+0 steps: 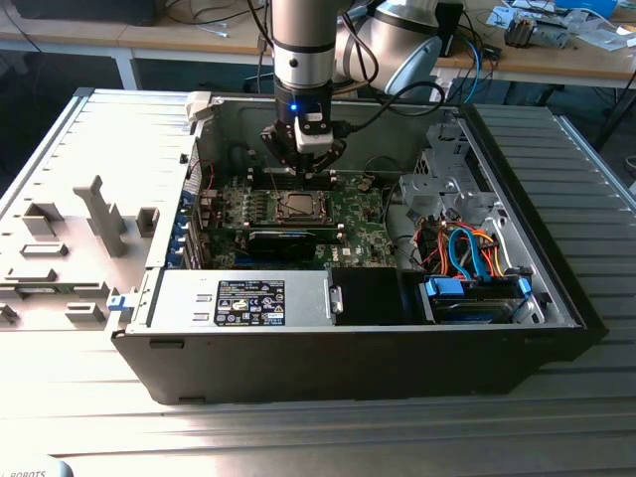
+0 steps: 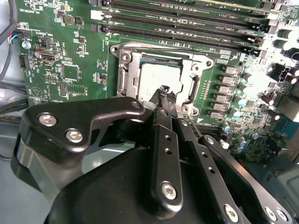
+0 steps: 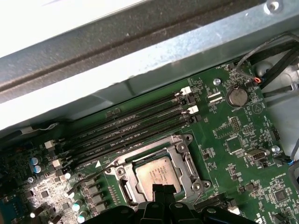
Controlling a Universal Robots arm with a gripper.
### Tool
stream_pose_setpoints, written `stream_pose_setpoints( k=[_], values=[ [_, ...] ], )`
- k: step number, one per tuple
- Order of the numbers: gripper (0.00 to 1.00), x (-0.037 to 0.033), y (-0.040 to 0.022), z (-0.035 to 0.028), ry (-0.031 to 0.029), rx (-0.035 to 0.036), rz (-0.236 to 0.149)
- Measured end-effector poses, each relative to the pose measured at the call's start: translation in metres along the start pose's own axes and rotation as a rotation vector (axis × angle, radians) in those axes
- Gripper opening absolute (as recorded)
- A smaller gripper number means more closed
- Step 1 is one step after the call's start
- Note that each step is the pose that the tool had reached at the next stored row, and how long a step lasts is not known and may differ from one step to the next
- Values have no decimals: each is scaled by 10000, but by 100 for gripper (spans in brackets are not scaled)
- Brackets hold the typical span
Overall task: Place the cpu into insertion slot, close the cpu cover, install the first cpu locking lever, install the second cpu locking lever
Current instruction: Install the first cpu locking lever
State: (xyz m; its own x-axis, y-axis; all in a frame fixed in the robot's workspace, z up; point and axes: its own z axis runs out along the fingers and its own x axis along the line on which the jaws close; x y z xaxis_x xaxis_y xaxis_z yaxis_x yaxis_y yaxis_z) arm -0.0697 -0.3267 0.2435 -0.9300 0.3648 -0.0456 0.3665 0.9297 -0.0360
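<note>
The exterior view takes in the ribbed grey bench (image 1: pixel 556 427), with the open black computer case (image 1: pixel 348 358) lying on it in mid-frame. Grey holders (image 1: pixel 99 214) stand at the exterior view's left, and cluttered wooden desks (image 1: pixel 556 55) run along the top. The arm (image 1: pixel 303 50) drops straight down from top centre over the green motherboard (image 1: pixel 353 214).

In both wrist views the end effector (image 2: pixel 166 93) (image 3: pixel 164 189) hovers just over the socket, its tips pressed together on nothing. There the cpu (image 2: pixel 152 77) (image 3: pixel 152 175) lies flat within the window of the cpu cover (image 2: pixel 128 74) (image 3: pixel 187 163). The first wrist view adds a coin battery (image 3: pixel 237 96).
</note>
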Motion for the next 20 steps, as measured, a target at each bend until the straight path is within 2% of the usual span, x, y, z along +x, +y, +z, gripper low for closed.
stream_pose_setpoints(
  k=[20],
  values=[
    [11, 0, 0, 0, -11, -13, -299]
  ],
)
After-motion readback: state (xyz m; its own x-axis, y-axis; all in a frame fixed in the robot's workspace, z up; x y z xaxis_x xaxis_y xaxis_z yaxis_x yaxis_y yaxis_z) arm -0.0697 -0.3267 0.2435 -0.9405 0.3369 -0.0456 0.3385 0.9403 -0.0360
